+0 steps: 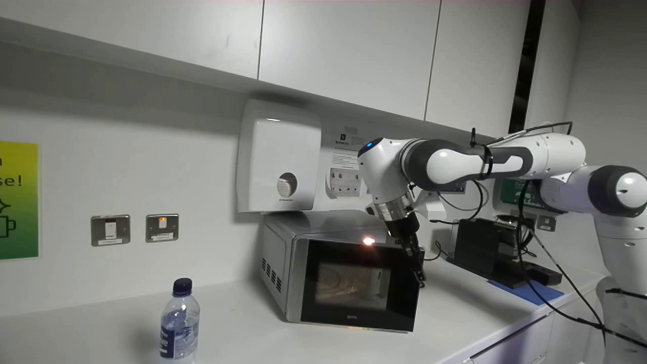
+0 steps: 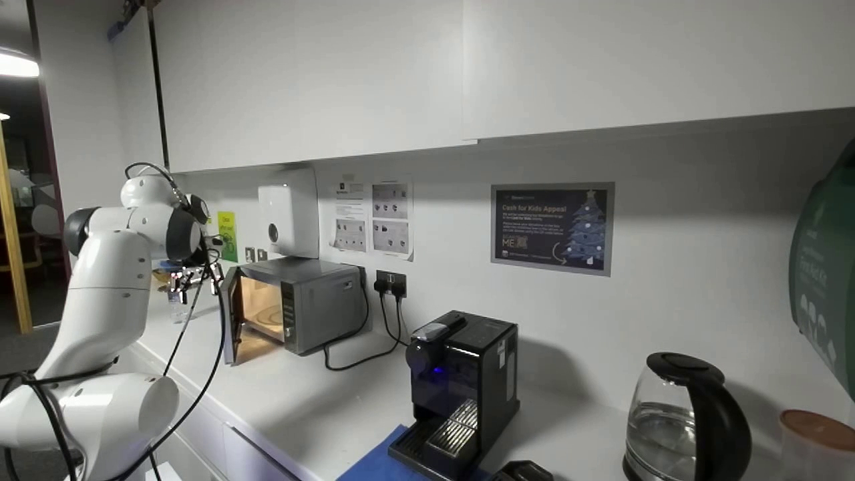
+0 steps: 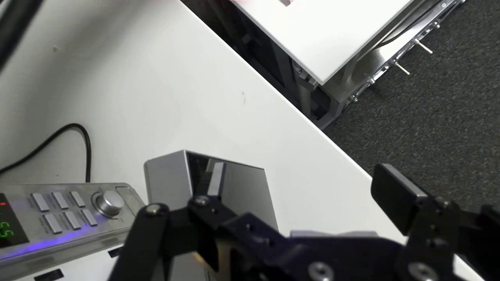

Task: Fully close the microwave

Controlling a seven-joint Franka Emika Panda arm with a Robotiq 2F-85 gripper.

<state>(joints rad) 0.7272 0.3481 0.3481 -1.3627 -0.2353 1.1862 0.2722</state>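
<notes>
Bottle [image 1: 180, 323] and coffee machine [image 2: 486, 377] flank the ajar microwave [image 2: 320, 304] (tool [image 3: 300, 178] by door [image 1: 354, 288]).

1. Boxy silver-grey metal microwave [image 2: 327, 307]: black glass door [image 1: 354, 283], amber-lit interior [image 2: 257, 294], black display [image 3: 13, 222] with green digits.
2. Jointed white robot arm [image 1: 450, 167]: black and dark-grey joint bands, blue light [image 1: 370, 145].
3. Two-fingered black gripper [image 3: 302, 171]: silvery screw heads.
4. Clear plastic bottle [image 1: 181, 323]: navy cap [image 1: 182, 286], blue label [image 1: 168, 343] with white lettering.
5. Rectangular poster [image 1: 19, 202]: yellow fading down to green, dark lettering.
6. Boxy black coffee machine [image 2: 497, 361]: small blue glow [image 2: 438, 369].
7. Flat mat [image 2: 374, 461]: plain blue.
8. Clear glass kettle [image 2: 661, 414]: black lid [image 2: 685, 366] and handle [image 2: 725, 427].
9. Dark-grey carpet [image 3: 429, 109]: lighter speckle throughout.
</notes>
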